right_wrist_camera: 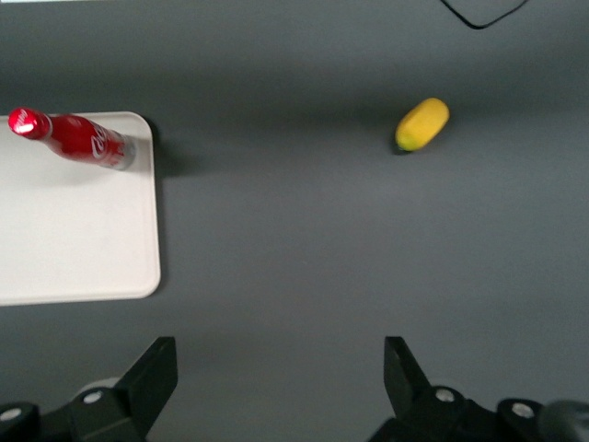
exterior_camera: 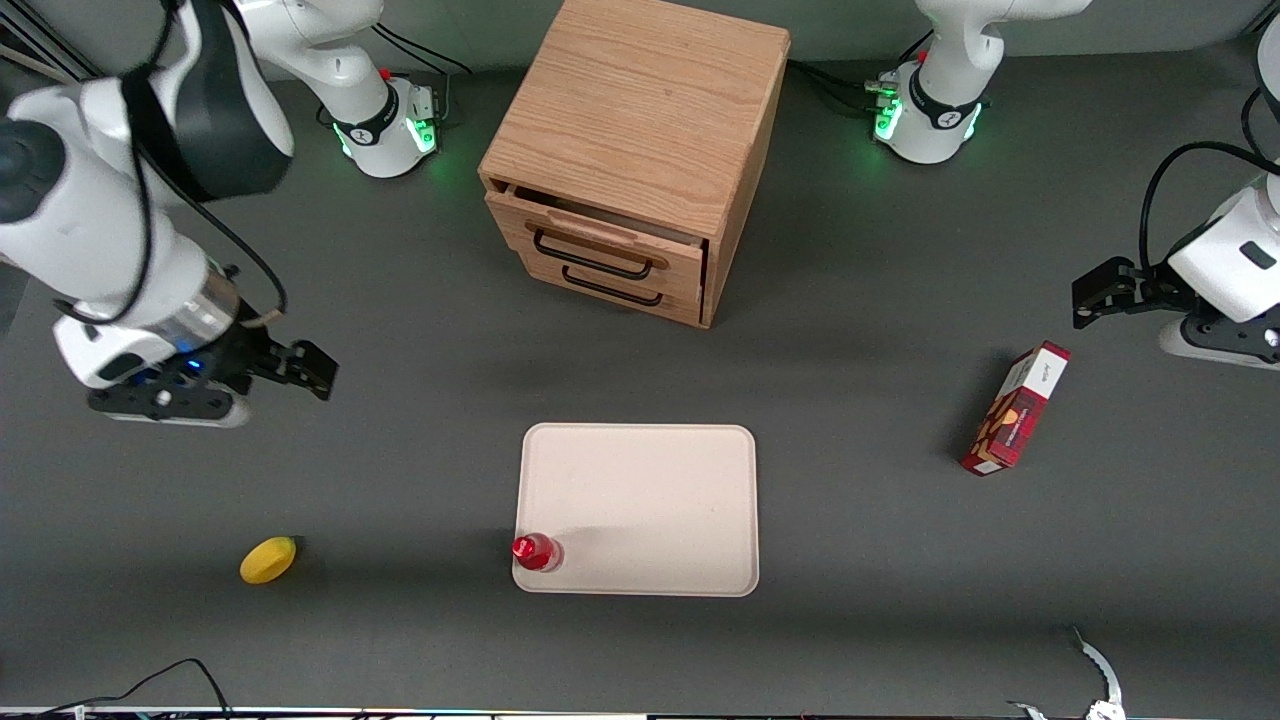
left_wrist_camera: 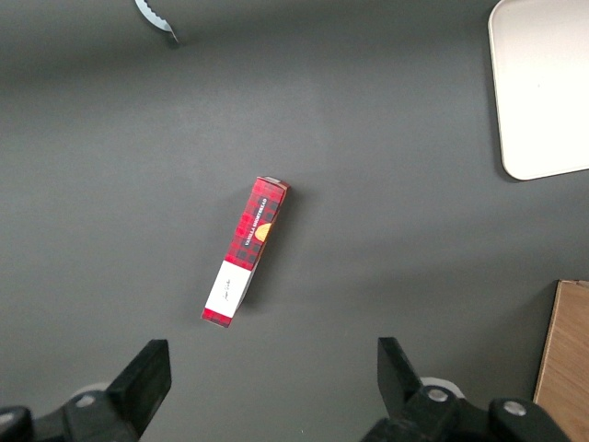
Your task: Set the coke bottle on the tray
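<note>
On the tray (exterior_camera: 650, 500), at its corner nearest the camera, the bottle (exterior_camera: 536, 551) stands upright. Toward the working arm's end, the pincer (exterior_camera: 318, 369) hangs released above the desk (exterior_camera: 400, 480).

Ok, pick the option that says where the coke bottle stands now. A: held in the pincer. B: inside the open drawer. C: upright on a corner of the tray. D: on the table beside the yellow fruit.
C: the coke bottle stands upright on a corner of the tray, while the open pincer hangs empty above the table toward the working arm's end.
</note>
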